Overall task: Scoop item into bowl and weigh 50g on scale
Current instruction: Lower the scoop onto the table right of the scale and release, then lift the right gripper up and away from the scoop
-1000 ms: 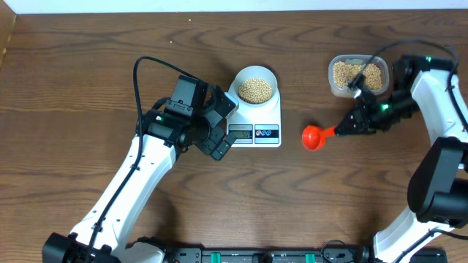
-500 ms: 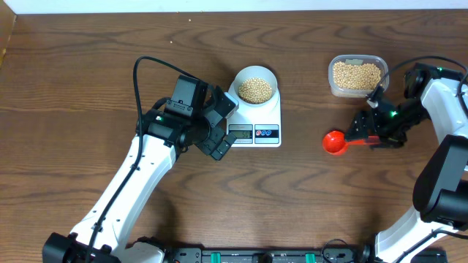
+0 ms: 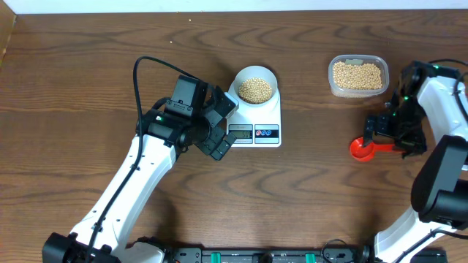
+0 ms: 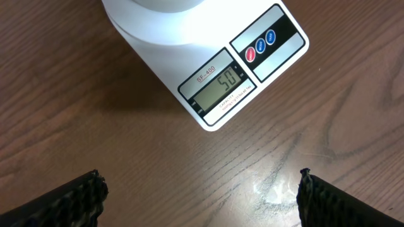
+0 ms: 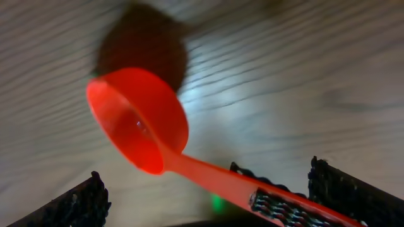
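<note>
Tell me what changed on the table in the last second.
The right gripper carried the red scoop away from the scale to the near side of the tub, then opened its jaws. The handle now seems released between them. The left gripper, the bowl of beans and the scale stayed put. The display reads 50.

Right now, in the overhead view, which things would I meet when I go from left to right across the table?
First the black left gripper → flat white rectangular kitchen scale → red plastic scoop.
</note>
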Robot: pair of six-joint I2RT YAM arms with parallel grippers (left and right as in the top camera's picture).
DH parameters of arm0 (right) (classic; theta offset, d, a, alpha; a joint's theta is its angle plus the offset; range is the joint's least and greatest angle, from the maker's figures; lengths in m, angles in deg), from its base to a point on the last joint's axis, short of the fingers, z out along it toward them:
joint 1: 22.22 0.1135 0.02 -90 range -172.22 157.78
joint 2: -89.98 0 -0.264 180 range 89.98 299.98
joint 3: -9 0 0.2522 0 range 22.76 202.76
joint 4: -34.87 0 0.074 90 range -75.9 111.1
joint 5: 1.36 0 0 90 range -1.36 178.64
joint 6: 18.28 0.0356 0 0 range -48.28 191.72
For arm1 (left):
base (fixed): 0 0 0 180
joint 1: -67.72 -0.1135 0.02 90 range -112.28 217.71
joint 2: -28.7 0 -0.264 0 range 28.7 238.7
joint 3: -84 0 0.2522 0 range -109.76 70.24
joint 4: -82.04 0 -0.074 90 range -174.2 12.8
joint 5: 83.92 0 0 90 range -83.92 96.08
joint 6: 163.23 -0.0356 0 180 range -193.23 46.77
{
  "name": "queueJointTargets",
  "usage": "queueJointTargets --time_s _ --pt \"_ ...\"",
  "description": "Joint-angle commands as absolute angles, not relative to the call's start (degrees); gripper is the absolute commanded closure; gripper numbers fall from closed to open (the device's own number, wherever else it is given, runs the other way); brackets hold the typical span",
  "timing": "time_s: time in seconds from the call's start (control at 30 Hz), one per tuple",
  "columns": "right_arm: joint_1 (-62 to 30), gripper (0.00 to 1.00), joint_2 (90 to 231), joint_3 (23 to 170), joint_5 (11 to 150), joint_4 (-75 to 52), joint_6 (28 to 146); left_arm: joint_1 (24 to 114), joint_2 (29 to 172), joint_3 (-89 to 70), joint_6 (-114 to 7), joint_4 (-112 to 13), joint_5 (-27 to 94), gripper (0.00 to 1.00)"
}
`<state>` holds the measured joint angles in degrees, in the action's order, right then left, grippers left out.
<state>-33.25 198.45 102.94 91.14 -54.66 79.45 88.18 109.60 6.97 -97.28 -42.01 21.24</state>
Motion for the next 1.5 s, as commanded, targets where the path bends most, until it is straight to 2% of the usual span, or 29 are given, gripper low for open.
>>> queueJointTargets --time_s 0.0,0.2,0.57,0.9,0.97,1.03,1.07,1.1,1.13,1.47 --pt "-29.86 0.01 197.13 103.73 103.17 -52.39 82.42 88.18 109.05 5.4 -97.8 -41.79 22.14 0.02" --pt "-24.29 0.01 197.13 103.57 111.34 -45.61 82.31 88.21 109.05 5.4 -97.83 -41.79 22.12 0.02" --pt "-22.15 0.01 197.11 103.62 113.11 -40.06 79.34 88.18 109.05 5.4 -97.8 -41.79 22.14 0.02" --pt "-21.12 0.02 194.95 111.29 95.67 -38.86 77.04 88.18 109.05 5.4 -97.8 -41.79 22.14 0.02" --pt "-20.75 0.16 194.4 113.5 94.16 -38.79 74.4 88.18 109.05 5.4 -97.8 -41.79 22.12 0.02" --pt "-20.42 0.51 194.2 114.79 94.07 -38.44 73.02 88.18 109.05 5.4 -97.83 -41.79 22.14 0.02" --pt "-20.22 0.48 194.2 115.01 94.03 -37.96 72.76 88.18 109.05 5.4 -97.8 -41.79 22.12 0.02" --pt "-20.05 0.3 194.2 115.01 93.9 -37.68 72.74 88.18 109.05 5.4 -97.8 -41.79 22.14 0.02" --pt "-19.94 0.01 194.2 115.01 93.59 -37.57 72.69 88.18 109.05 5.4 -97.8 -41.79 22.14 0.02" --pt "-17.03 0.01 194.1 115.05 86.16 -35.76 69.89 88.18 109.05 5.4 -97.8 -41.79 22.12 0.02"
